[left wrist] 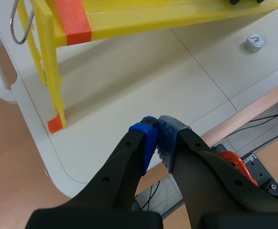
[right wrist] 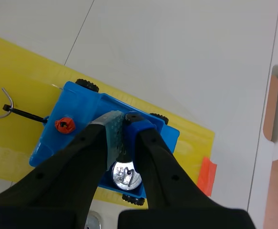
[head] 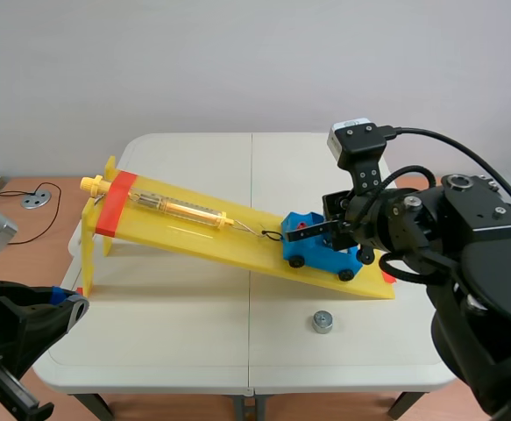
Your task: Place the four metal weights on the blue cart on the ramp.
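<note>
A blue cart (head: 312, 250) stands low on the yellow ramp (head: 194, 230). My right gripper (head: 353, 246) is down over the cart. In the right wrist view its fingers (right wrist: 124, 120) are shut, tips inside the blue cart (right wrist: 72, 102). One metal weight (right wrist: 126, 175) lies in the cart's bed, seen through the gap behind the tips and not gripped. Another weight (head: 322, 322) rests on the table in front of the ramp, also visible as the weight (left wrist: 254, 43) in the left wrist view. My left gripper (left wrist: 157, 125) is shut on nothing above the table's front left corner.
A yellow spring scale (head: 185, 209) lies along the ramp, hooked by a wire to the cart. An orange band (head: 115, 203) marks the ramp's raised left end, which stands on thin yellow legs (left wrist: 53, 81). The table edge (right wrist: 277, 109) has a handle slot.
</note>
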Tool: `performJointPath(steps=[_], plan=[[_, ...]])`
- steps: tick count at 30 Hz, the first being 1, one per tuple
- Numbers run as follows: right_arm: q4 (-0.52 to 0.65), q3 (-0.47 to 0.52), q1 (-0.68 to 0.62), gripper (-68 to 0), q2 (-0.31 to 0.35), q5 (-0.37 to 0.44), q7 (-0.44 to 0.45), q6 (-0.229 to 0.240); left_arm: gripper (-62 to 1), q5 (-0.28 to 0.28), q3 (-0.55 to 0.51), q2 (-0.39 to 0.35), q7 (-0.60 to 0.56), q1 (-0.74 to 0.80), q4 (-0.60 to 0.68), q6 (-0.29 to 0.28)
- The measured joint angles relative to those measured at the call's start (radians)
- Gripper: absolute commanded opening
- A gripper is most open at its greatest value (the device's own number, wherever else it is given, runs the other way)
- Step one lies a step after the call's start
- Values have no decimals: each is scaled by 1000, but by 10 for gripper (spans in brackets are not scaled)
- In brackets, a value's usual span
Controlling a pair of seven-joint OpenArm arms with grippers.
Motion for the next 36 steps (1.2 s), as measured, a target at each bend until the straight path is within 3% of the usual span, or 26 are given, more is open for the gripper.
performJointPath(steps=[12,20,27,34,36], plan=[[-16,0,0,-664,0,0,59,0,-571,0,0,0,0,0,0,0],[-16,0,0,-483,0,0,74,1,-571,0,0,0,0,0,0,0],[-14,1,0,-453,0,0,77,2,-571,0,0,0,0,0,0,0],[104,23,-18,-451,27,79,8,60,-571,0,0,0,0,0,0,0],[159,34,-37,-416,52,109,3,79,-571,0,0,0,0,0,0,0]])
